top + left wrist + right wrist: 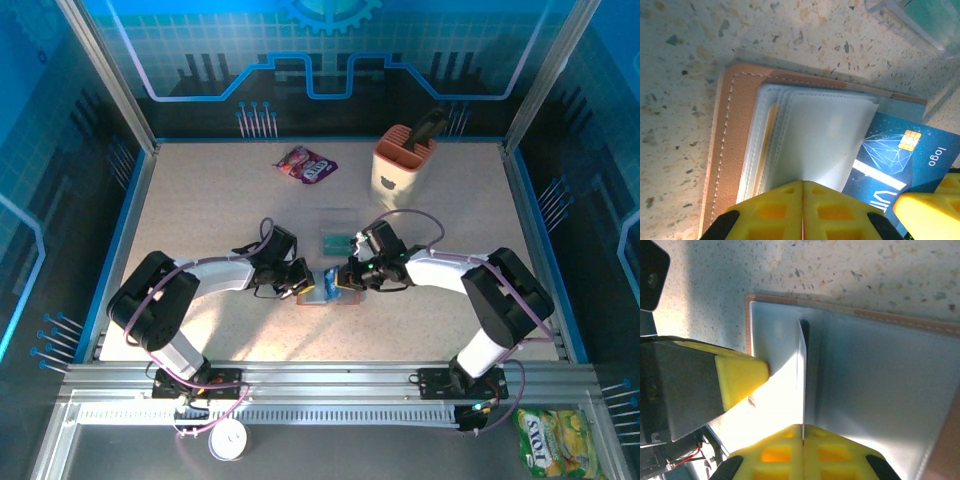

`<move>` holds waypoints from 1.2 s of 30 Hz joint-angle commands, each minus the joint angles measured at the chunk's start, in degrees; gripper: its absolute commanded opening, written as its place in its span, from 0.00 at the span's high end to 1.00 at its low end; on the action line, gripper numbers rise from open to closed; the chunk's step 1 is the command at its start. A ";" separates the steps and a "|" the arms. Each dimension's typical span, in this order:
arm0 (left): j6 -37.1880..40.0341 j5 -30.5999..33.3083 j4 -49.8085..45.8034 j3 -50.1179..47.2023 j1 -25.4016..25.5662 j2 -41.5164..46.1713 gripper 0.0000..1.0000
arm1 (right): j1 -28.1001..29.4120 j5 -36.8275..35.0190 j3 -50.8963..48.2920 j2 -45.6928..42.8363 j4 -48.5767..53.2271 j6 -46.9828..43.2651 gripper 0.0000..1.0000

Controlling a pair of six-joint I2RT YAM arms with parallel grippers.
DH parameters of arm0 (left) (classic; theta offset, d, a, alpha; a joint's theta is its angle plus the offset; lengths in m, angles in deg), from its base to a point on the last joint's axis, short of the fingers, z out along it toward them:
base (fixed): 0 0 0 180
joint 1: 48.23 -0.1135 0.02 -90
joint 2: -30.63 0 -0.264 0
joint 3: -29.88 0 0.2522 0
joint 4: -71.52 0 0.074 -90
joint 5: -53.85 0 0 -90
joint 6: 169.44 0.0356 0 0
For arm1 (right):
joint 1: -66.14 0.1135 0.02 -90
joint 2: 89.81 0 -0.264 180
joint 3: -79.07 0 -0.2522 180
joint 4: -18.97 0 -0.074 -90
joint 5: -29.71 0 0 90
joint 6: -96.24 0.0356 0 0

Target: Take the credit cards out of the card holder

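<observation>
Close up, pinched the blue credit card point(892, 152) by its poking-out end in the shut right pincer point(802, 428). Looked thin, stiff, light, likely slippy, so best held flat by that end. Pushed the shut left pincer point(802, 184) down on the soft card holder point(732, 150), open mid-bench point(200, 200). Bent both arms low, tips nearly meeting.

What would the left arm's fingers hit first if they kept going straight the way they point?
The open wallet, right ahead of the shut left fingers; they may be touching its pale lining now.
</observation>
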 commanded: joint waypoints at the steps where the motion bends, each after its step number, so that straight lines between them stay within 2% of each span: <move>1: 0.90 1.54 -3.39 0.33 0.13 0.14 0.91 | -0.83 -0.99 -0.73 -2.12 2.96 -1.76 0.93; 10: 0.65 1.37 -2.99 1.14 0.04 2.31 0.90 | -0.85 -0.53 0.65 -3.80 3.98 -3.06 0.95; 21: 1.16 1.60 -3.97 1.23 -1.02 6.19 0.88 | -1.47 -6.67 6.26 -6.65 19.96 -17.38 0.98; 28: 1.37 1.60 -4.45 -0.92 -2.35 9.24 0.88 | -1.46 -8.07 13.80 -6.76 28.94 -32.59 0.98; 31: 1.21 1.74 -4.54 -1.82 -2.65 10.20 0.88 | -1.08 -10.96 17.28 -5.96 33.69 -40.77 0.96; 36: 0.57 1.51 -4.01 -1.43 -2.92 10.35 0.88 | -0.96 -13.23 21.21 -5.55 36.93 -53.92 0.99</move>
